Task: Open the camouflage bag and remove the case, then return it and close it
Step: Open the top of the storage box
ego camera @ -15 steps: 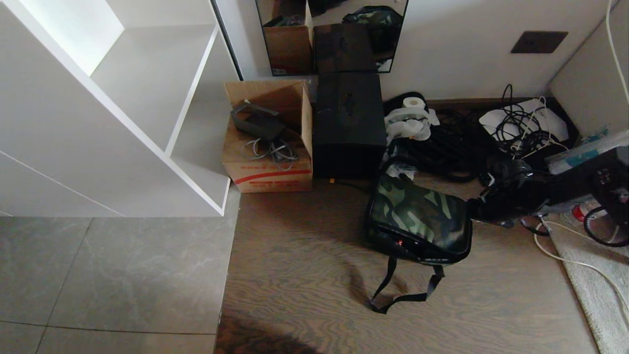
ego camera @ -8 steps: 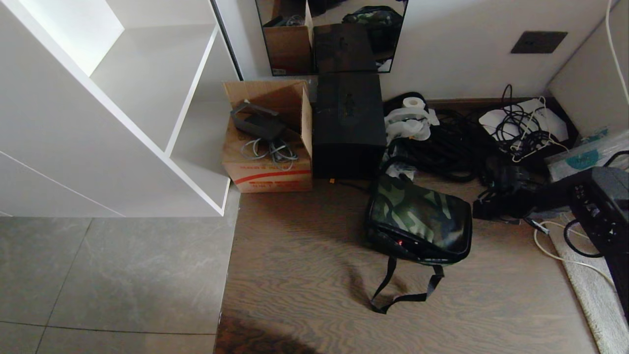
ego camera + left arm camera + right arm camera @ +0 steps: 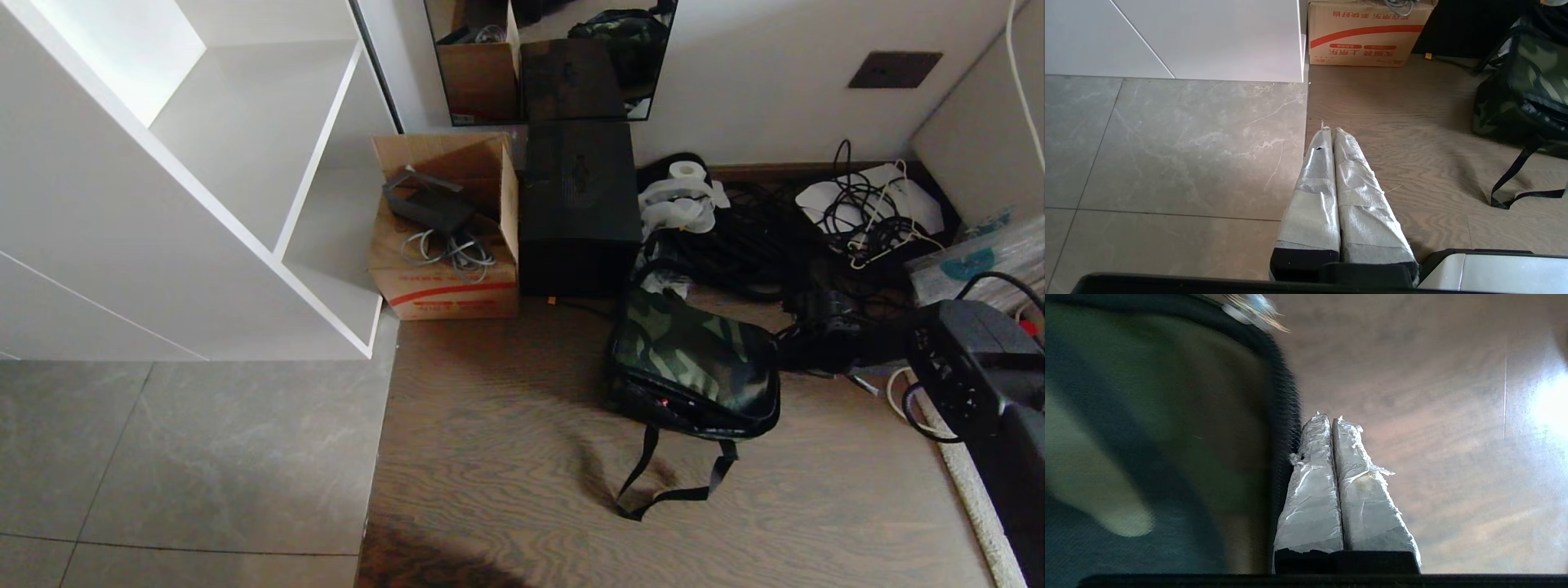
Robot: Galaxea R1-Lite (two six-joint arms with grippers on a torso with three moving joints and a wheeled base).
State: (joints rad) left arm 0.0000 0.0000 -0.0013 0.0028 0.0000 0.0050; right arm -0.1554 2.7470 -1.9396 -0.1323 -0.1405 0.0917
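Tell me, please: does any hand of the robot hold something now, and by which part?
Nothing is held. The right hand is shut and empty, beside the edge of the camouflage bag. The left hand is shut and empty above the floor.

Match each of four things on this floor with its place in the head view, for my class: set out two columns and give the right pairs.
Things
1. open brown cardboard box
2. tall plain black box
3. soft camouflage bag
4. white toilet-paper roll

Places
A. lying on the wooden floor, black straps trailing toward the camera
B. beside the white shelf unit
C. under the wall mirror
D. among black cables by the wall

Pairs: 1-B, 2-C, 3-A, 4-D
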